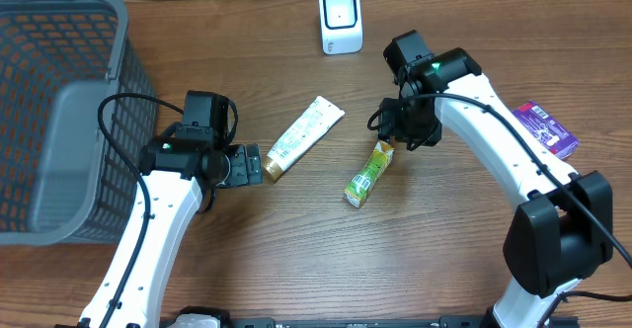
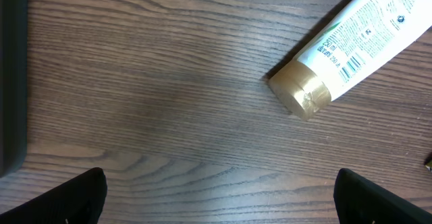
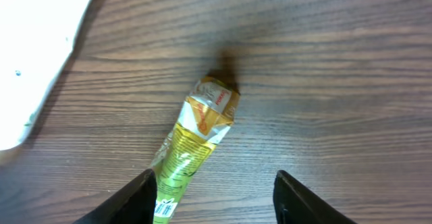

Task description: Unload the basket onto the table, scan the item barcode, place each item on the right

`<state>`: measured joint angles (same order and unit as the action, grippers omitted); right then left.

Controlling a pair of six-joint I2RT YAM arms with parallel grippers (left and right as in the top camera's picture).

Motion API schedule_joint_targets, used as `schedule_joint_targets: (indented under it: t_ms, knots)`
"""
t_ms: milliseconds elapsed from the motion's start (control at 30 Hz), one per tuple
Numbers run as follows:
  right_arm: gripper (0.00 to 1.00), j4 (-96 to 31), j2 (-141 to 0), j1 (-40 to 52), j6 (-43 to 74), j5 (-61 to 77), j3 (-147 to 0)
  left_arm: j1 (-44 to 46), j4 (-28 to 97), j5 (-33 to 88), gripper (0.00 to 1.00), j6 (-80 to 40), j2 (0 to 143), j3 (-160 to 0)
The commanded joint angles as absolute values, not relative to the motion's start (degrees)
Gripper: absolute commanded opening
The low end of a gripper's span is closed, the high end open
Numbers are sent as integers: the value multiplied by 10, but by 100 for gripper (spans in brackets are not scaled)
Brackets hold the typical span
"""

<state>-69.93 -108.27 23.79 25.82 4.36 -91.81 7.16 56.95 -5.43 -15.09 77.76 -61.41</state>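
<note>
A yellow-green packet (image 1: 368, 173) lies flat on the wooden desk (image 1: 296, 249), just right of centre in the overhead view, slanting from upper right to lower left. The right gripper (image 3: 214, 177) hangs over the packet's upper end. In the right wrist view its fingers (image 3: 138, 197) stand partly parted at the bottom of the frame. The packet's lower part runs down beside the finger on the left of that frame, and bare wood shows between the packet and the other finger — nothing is clamped.

The white scanner (image 1: 341, 20) stands at the upper centre of the overhead view, well apart from the packet.

A white tube (image 1: 304, 137) lies just left of the packet at much the same slant, its gold cap (image 2: 302, 92) at the lower left end and a barcode (image 2: 351, 67) printed near the cap. The left gripper (image 2: 221, 177) sits just lower left of that cap. Its fingers are spread wide and hold nothing — in the left wrist view the cap lies toward the upper right, beyond the fingertips.

A grey mesh basket (image 1: 59, 121) fills the left edge of the overhead view. A purple packet (image 1: 546, 128) lies near the right edge.
</note>
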Motion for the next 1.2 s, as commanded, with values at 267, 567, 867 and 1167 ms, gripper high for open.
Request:
schedule_joint_targets:
  t_ms: [267, 567, 867, 1167]
  knots:
    - [4, -591, -1070, 260, 371, 81, -802, 75, 567, -60, 100, -159, 780, -612]
    - [4, -578, -1070, 265, 356, 125, -835, 75, 567, -60, 100, -159, 780, -612]
    - [4, -563, -1072, 270, 378, 130, -792, 75, 567, -60, 99, -159, 780, -612]
    - [4, -471, -1072, 270, 393, 111, -712, 75, 567, -60, 99, -159, 780, -612]
